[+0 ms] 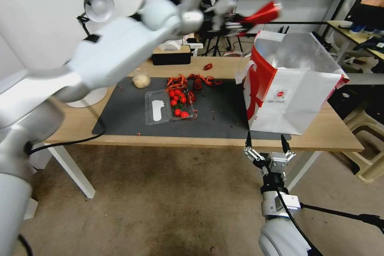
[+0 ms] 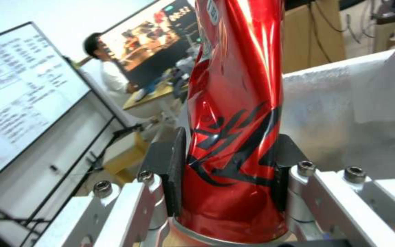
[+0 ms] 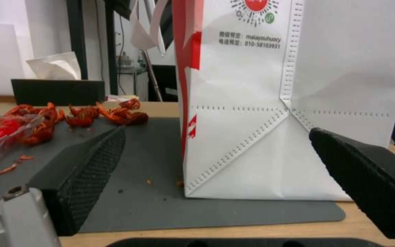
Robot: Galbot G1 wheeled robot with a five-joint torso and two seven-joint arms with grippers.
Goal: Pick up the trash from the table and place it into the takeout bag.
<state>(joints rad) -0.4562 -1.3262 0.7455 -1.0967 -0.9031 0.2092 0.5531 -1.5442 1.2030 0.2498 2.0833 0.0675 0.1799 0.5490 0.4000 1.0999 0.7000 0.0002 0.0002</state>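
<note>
Head view high above table (image 1: 200,138); wrist views close on takeout bag (image 3: 252,113)

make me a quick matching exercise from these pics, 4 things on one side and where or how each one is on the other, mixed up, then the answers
Things
1. can
2. bag
3. paper ball
4. right gripper

Places or states
A. open, empty, hanging off the table's front edge, below the bag
B. standing open on the mat's right end
C. clamped in the left gripper, up in the air near the bag's mouth
D. lying at the mat's far left corner

Pairs: 1-C, 2-B, 3-D, 4-A
</note>
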